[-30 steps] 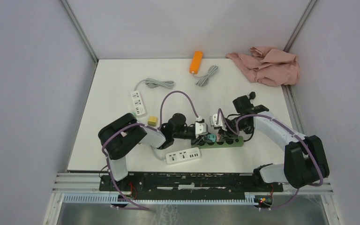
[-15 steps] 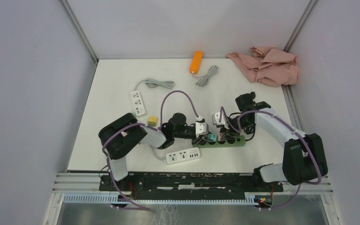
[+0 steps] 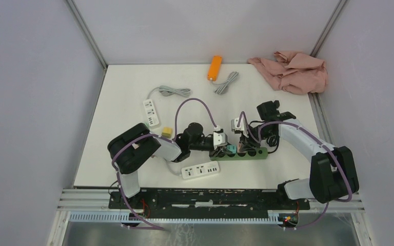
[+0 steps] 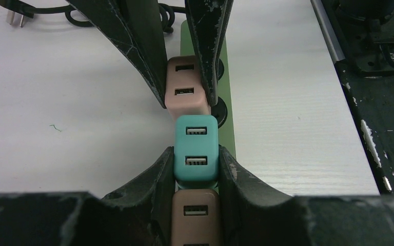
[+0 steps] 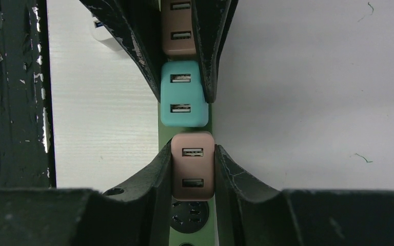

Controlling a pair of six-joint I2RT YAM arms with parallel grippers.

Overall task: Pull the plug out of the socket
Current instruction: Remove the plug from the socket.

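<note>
A green power strip (image 3: 256, 152) lies near the front of the table and carries three USB plugs in a row. My left gripper (image 3: 224, 149) is shut on the teal plug (image 4: 196, 154). Its fingers (image 4: 156, 174) also flank a brown plug (image 4: 195, 215) behind the teal one. My right gripper (image 3: 242, 145) comes from the opposite side and is shut on the pink-brown plug (image 5: 192, 166), with an empty socket (image 5: 190, 215) just behind it. The teal plug (image 5: 183, 95) sits between the two grippers' fingertips. I cannot tell whether either plug is lifted from its socket.
A white power strip (image 3: 200, 169) lies just in front of the green one. Another white strip (image 3: 151, 112) and a yellow block (image 3: 166, 131) are at the left. An orange strip (image 3: 214, 67), a grey cable (image 3: 227, 82) and a pink cloth (image 3: 292, 70) lie at the back.
My right wrist has shifted slightly toward the back and left. The green strip has hardly moved. The left arm has hardly moved.
</note>
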